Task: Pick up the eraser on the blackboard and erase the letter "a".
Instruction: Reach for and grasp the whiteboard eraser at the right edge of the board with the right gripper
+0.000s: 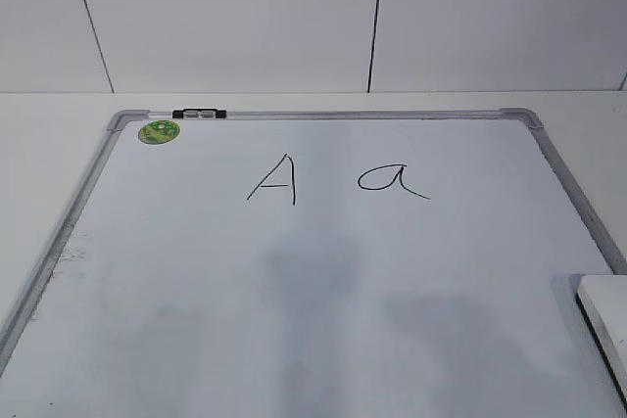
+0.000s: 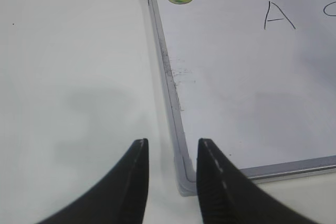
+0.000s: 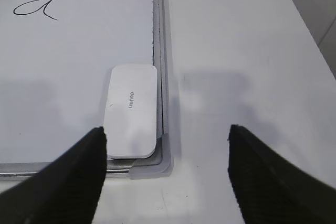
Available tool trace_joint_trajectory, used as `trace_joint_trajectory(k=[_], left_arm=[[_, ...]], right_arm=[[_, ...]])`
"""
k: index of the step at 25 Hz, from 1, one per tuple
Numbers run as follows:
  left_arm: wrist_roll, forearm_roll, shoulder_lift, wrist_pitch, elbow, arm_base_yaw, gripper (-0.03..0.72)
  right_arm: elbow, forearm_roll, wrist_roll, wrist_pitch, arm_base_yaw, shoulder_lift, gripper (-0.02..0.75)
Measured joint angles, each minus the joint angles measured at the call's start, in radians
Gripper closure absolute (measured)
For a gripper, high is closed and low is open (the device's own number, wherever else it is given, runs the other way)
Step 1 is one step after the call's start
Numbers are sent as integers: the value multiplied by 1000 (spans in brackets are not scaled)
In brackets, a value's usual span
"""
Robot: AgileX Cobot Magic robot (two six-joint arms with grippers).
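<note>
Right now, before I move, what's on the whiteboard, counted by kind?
Eraser: 1
Green round magnet: 1
Marker letters, capital "A" and lowercase "a": 2
Black clip on the top frame: 1
Total: 5

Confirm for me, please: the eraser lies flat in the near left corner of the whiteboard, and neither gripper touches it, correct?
Not quite: the eraser lies flat in the near right corner of the whiteboard, against the frame, as the right wrist view shows. Neither the right gripper nor the left gripper touches it.
</note>
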Motion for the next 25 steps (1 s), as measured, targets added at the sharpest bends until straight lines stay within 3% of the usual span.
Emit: trace_joint_trajectory(k=[25], left_arm=[[0,0,0,0,0,0,453]], right_arm=[[0,0,0,0,0,0,163]])
